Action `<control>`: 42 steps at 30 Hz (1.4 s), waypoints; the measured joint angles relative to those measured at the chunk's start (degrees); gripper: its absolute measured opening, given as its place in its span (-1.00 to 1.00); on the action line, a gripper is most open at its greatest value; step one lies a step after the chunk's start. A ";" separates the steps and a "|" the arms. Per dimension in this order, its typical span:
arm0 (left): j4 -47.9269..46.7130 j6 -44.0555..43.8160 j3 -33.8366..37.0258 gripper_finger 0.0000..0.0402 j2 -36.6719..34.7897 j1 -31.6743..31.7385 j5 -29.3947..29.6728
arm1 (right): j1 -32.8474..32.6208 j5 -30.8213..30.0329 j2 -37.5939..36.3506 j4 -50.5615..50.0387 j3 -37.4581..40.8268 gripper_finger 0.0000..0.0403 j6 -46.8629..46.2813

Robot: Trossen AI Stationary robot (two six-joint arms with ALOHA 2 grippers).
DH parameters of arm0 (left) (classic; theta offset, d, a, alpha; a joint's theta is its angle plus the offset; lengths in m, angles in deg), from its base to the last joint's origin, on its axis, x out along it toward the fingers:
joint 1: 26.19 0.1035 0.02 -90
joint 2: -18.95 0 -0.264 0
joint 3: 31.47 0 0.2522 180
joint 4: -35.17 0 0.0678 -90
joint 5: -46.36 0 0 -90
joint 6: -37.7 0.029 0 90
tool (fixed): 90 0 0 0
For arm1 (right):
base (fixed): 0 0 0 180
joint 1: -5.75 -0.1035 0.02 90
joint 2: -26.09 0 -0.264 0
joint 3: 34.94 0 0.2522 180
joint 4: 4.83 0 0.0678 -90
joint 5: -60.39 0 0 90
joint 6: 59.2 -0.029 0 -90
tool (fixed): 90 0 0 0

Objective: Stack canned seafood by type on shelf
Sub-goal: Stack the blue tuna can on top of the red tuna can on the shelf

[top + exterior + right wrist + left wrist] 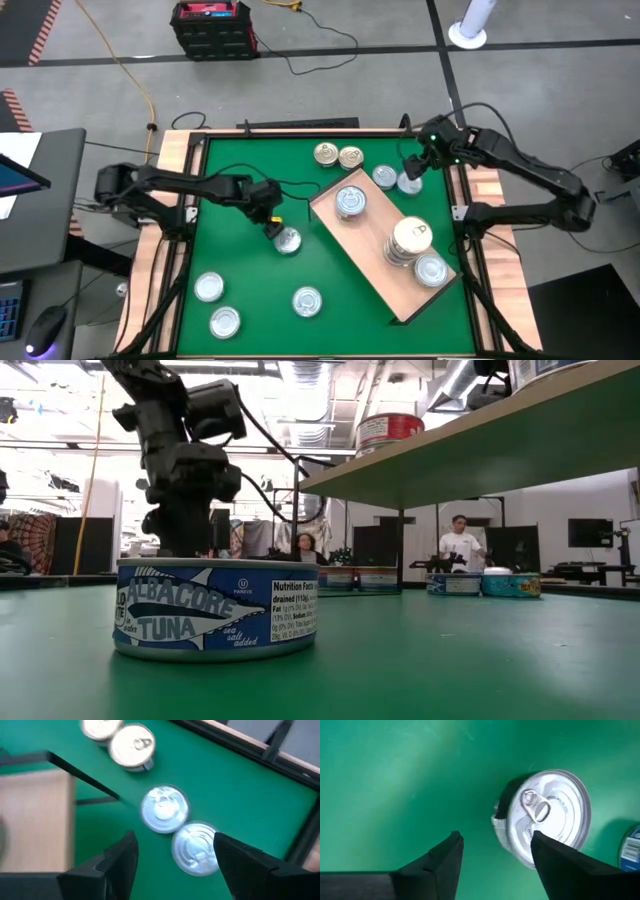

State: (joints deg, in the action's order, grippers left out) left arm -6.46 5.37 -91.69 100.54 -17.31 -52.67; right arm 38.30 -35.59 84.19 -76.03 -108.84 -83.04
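- Three flat round silver-lidded tins on the green mat, front left: one at, one at, one at, each apart from the others.
- Left gripper: over the mat left of centre, jaws apart; in its wrist view one dark finger overlaps the rim of a tin while the other stands clear. Nothing is clamped.
- One blue-labelled tuna tin with a silver pull-tab lid, on the mat just beside the left gripper; in the low view a nearer tin hides it.
- Two gold-lidded tins and, touching, at the far middle of the mat.
- Light-wood rectangular shelf board, lying slantwise on the mat right of centre. On it: one bluish-lidded tin at the far end; one stack of pale tins, count uncertain; one bluish tin near the stack.
- Two bluish-silver tins and, side by side on the mat beyond the shelf.
- Right gripper: above those two tins, jaws spread, empty.
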 joint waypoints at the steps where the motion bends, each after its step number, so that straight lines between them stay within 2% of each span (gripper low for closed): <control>1: 0.67 0.00 0.00 0.05 0.68 -0.02 -0.20 | 0.18 0.47 -0.13 0.65 0.00 0.40 0.12; 8: 1.15 -0.05 -0.03 -0.23 3.52 0.28 -0.72 | 0.50 1.76 -2.23 3.74 0.00 0.40 0.57; 11: 0.79 -0.26 -0.09 -0.49 3.55 0.63 -1.01 | 0.52 3.01 -3.06 4.94 0.00 0.40 0.57; 14: 0.68 -0.04 -0.14 -0.84 3.53 1.09 -1.53 | 0.50 4.09 -3.55 6.09 0.00 0.40 0.55; 16: 0.12 -0.04 -0.19 -0.95 3.51 1.58 -1.65 | 0.49 4.91 -3.73 6.84 0.00 0.40 0.52; 25: -5.89 1.27 -0.20 -1.00 3.47 7.51 -6.46 | 0.48 7.97 -3.71 7.38 0.00 0.40 1.25; 35: -10.04 4.90 0.06 -1.00 3.09 16.60 -6.97 | 0.48 9.20 -3.71 7.37 0.00 0.40 2.05; 38: -11.50 5.50 0.01 -1.00 0.79 18.12 -5.45 | 0.48 9.22 -3.71 7.36 0.00 0.40 2.01; 42: -16.58 6.14 -1.68 -1.00 -4.35 18.54 2.53 | 0.48 9.22 -3.79 7.38 0.00 0.40 2.37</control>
State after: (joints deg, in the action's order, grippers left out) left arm -23.04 11.51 -93.37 96.19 1.23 -50.14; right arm 38.78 -26.37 80.40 -68.65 -108.84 -80.67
